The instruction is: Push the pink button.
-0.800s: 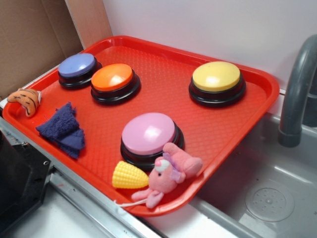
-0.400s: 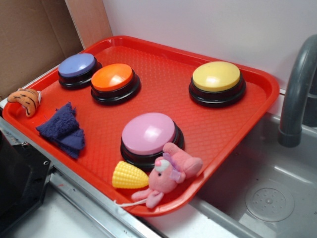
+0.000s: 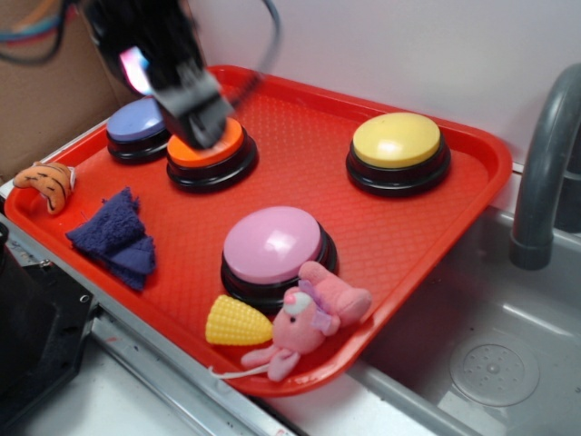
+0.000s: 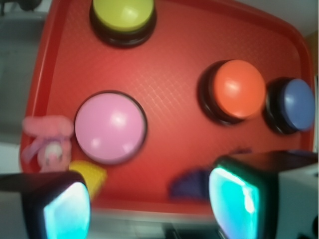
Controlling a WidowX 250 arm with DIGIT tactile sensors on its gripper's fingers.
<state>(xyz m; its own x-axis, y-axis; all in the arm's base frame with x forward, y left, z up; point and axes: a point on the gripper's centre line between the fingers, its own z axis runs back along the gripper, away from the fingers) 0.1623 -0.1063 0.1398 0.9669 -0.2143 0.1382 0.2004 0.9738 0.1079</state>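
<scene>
While the gripper (image 3: 195, 113) hangs blurred over the orange button (image 3: 207, 143), the pink button (image 3: 270, 243) sits untouched.
Gripper released: in the wrist view both fingers (image 4: 234, 201) stand well apart, holding nothing. Pink button lies near the front edge of the red tray (image 3: 399, 236), touching the pink plush toy (image 3: 313, 318), with the corn toy (image 3: 236, 322) just beside it.

Four buttons (image 3: 274, 243) (one pink), two plush toys (image 3: 313, 318), one toy corn (image 3: 236, 322), one blue cloth (image 3: 115, 236), one tray (image 3: 300, 136).
</scene>
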